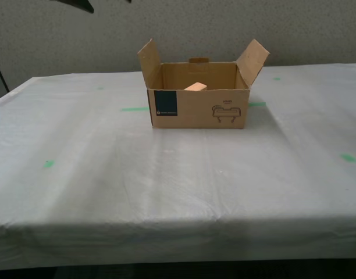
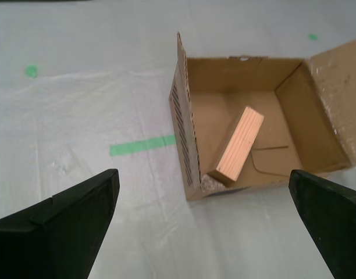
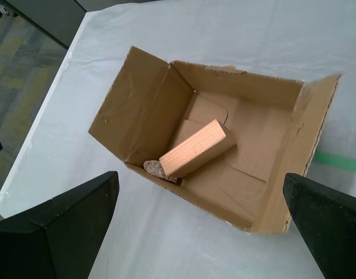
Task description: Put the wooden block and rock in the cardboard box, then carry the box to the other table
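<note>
The cardboard box (image 1: 198,107) stands open on the table (image 1: 166,192), flaps up, its teal label facing the exterior camera. Inside, the wooden block (image 1: 195,87) leans tilted, one end raised (image 3: 195,148) (image 2: 241,145). That raised end rests over the rock (image 3: 155,169), which peeks out against a box wall. My first gripper (image 3: 201,177) hovers open above the box (image 3: 143,110), holding nothing. My second gripper (image 2: 202,186) is also open and empty above the box (image 2: 187,145). Neither gripper touches the carton.
Green tape marks (image 1: 135,108) (image 1: 48,164) (image 1: 348,157) dot the wrinkled white cover. The table's front edge runs across the bottom of the exterior view. The first wrist view shows a table edge with carpeted floor (image 3: 15,87) beyond it. A speckled wall stands behind the table.
</note>
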{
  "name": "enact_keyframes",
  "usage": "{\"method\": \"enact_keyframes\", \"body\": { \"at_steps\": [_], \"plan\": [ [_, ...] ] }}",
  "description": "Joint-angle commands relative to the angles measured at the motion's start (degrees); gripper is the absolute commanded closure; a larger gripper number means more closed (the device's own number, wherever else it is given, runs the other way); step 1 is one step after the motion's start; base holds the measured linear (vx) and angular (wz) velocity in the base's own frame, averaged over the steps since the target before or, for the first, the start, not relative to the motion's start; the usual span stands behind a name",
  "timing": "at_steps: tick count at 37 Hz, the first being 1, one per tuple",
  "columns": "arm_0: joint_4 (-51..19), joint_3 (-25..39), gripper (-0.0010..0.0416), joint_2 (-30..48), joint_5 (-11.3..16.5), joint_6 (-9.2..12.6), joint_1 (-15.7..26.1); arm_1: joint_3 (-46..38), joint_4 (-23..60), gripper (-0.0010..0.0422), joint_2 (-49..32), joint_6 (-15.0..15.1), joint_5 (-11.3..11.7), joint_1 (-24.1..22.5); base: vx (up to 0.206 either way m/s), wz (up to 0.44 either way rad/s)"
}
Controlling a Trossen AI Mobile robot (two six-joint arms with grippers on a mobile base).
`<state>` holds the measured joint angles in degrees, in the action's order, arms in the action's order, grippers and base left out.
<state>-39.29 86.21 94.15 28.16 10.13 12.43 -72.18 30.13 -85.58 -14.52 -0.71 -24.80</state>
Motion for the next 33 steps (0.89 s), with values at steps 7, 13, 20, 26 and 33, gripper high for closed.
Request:
{"method": "enact_keyframes", "body": {
  "at_steps": [7,13,20,26,33],
  "plan": [
    [9.3,-14.3,0.0012,-9.0,-1.0,2.2,0.1,7.0,-3.8,0.0012,0.1,-0.1,0.2,-0.1,0.000,0.000],
    [11.3,-19.3,0.0012,-12.0,-5.6,2.5,0.1,9.6,-6.2,0.0012,0.1,-0.1,0.2,-0.1,0.000,0.000],
    [11.8,-22.5,0.0012,-13.3,-5.5,3.0,0.1,10.9,-6.2,0.0012,0.1,-0.1,0.2,-0.1,0.000,0.000],
    [11.7,-23.4,0.0012,-13.1,-5.5,3.0,0.1,11.3,-6.1,0.0012,0.1,-0.1,0.2,-0.1,0.000,0.000],
    [11.8,-23.2,0.0012,-13.1,-5.5,3.0,0.1,11.3,-6.1,0.0012,0.1,-0.1,0.2,0.0,0.000,0.000]
  ]
}}
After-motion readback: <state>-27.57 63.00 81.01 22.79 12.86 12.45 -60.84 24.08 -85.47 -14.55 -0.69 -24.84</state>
